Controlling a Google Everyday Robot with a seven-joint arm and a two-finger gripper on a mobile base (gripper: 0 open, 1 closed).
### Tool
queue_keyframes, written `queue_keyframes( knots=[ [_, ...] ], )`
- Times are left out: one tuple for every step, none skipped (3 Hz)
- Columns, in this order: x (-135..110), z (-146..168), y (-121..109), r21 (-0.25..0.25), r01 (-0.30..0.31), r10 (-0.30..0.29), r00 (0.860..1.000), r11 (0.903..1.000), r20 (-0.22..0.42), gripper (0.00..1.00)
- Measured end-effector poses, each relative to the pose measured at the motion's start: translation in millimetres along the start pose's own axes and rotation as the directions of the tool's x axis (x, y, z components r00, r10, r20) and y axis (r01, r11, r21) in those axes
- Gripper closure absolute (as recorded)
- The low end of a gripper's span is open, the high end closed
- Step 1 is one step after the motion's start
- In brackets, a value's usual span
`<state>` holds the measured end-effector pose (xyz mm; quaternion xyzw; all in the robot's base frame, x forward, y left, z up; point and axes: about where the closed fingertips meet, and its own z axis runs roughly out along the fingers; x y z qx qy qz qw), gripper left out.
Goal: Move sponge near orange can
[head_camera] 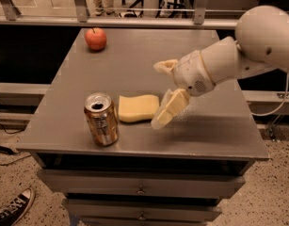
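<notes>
Warm, dim light leaves a faint shadow on the table (134,55) under the claw (159,94), right of centre.

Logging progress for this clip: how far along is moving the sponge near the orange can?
Done: the sponge lies flat on the table, right beside the orange can, seemingly just apart from it. In hand: nothing; the hand is open, just right of the sponge, not gripping it. Left: probably only drawing the hand away.

The sponge (138,108) lies flat near the table's (219,135) front edge, just beside the orange can (101,119). The pincer (158,94) hangs by the sponge's other end, fingers spread wide apart.
</notes>
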<state>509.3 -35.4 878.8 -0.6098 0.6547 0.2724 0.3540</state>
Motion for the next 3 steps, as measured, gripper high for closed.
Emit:
queue_keyframes(
  knots=[
    [-15, -52, -28, 0.112, 0.07, -0.069, 0.998, 0.9913, -0.008, 0.0],
    [-34, -103, -49, 0.213, 0.128, -0.129, 0.992, 0.9686, -0.007, 0.0],
    [-34, -103, -49, 0.213, 0.128, -0.129, 0.992, 0.9686, -0.007, 0.0]
  ],
)
